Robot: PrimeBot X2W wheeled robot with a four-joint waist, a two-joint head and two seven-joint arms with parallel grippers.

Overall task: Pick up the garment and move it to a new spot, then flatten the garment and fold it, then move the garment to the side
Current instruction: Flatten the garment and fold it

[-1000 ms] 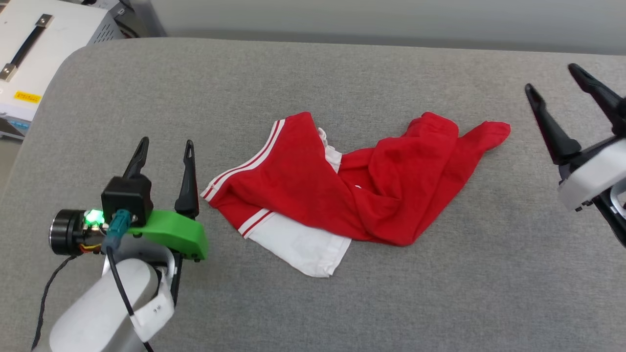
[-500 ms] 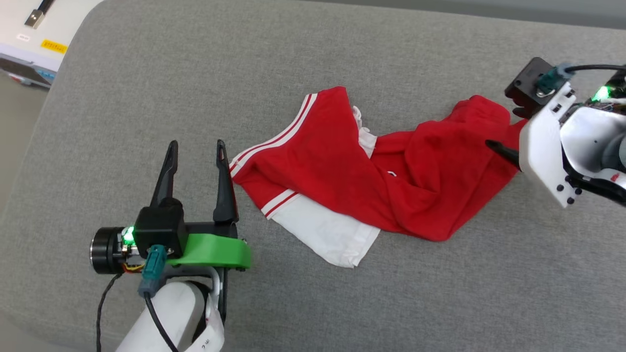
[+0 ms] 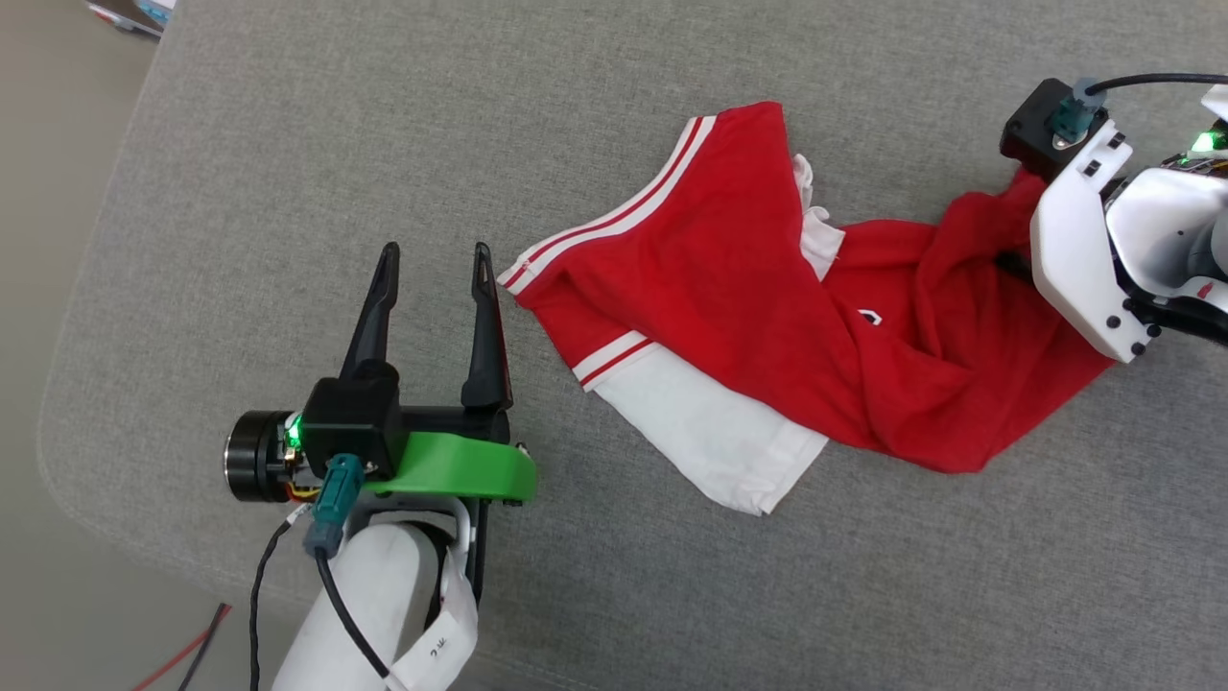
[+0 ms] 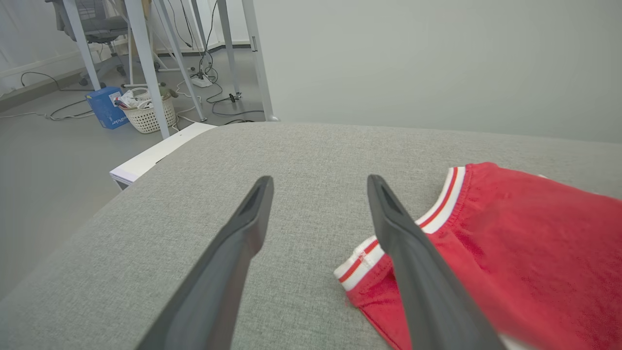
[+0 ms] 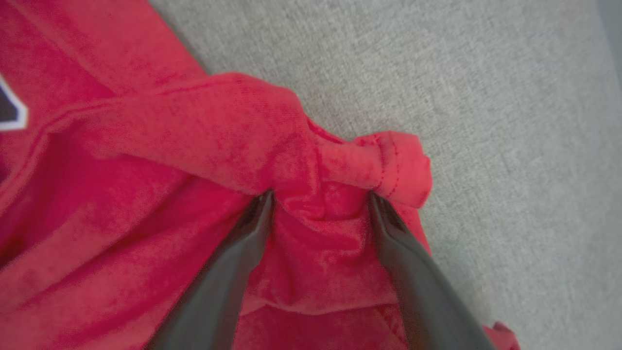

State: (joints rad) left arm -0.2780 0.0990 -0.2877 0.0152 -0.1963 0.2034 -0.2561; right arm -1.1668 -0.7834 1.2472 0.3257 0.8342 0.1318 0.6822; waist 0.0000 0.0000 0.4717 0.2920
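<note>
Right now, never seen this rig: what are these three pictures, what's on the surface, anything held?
It is a two-armed robot. The top-down picture comes from its head camera; the other two come from wrist cameras looking along each arm's two dark fingers. A red T-shirt with white fabric showing underneath lies crumpled on a grey padded surface. The left gripper is open beside the shirt's striped edge, holding nothing. The right gripper is open too, fingers astride a bunched red fold, not closed on it yet.
</note>
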